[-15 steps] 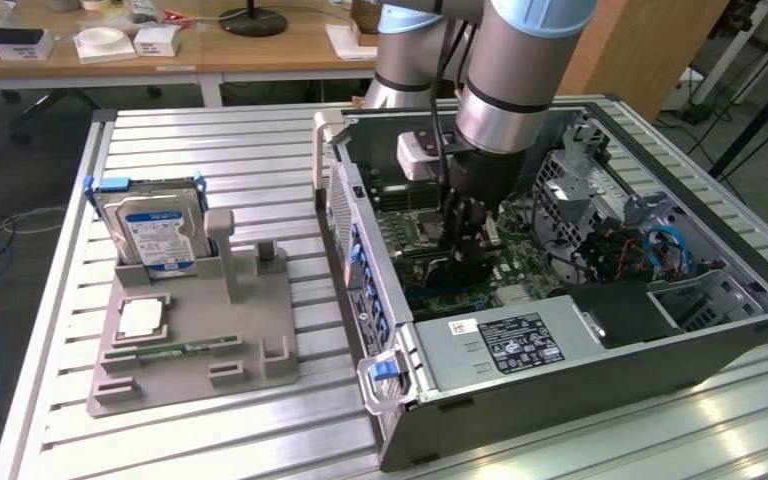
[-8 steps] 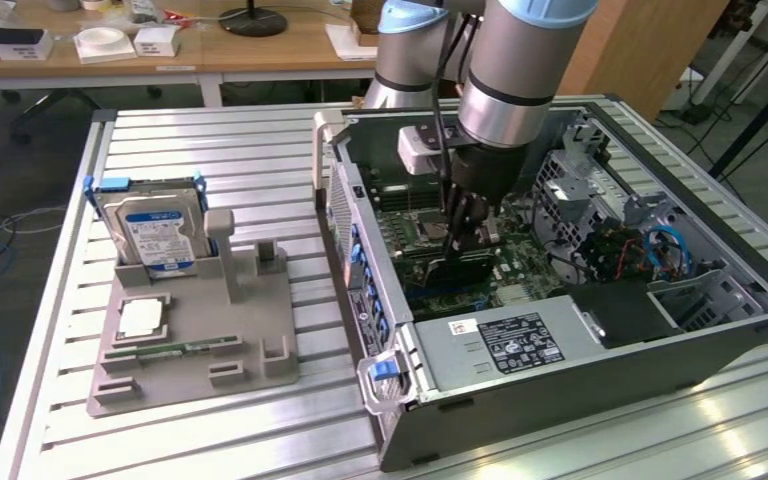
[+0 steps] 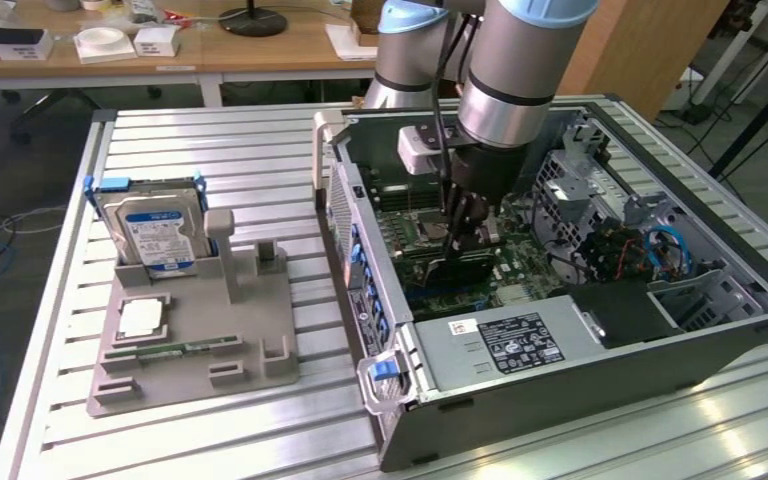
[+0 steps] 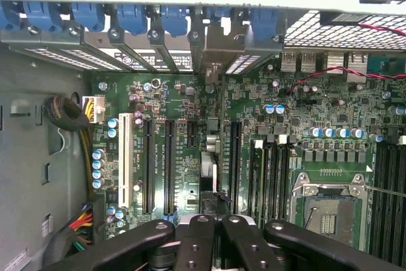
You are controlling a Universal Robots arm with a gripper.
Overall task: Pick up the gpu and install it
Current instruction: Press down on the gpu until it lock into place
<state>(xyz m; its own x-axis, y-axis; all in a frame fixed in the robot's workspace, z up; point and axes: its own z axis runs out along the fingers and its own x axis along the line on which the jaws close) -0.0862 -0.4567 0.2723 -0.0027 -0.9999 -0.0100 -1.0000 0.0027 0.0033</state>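
wrist view: the gripper (image 4: 212,223) is pressed shut on the gpu (image 4: 210,182), seen edge-on. its long axis runs away from the fingers along the motherboard (image 4: 190,112) slots.

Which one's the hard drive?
On the table, exterior view's left of the PC case, sits a grey fixture. The hard drive stands upright at its far end. It is boxy, silver, with a blue-white label, unlike the flat chip and thin green strip lying nearer.
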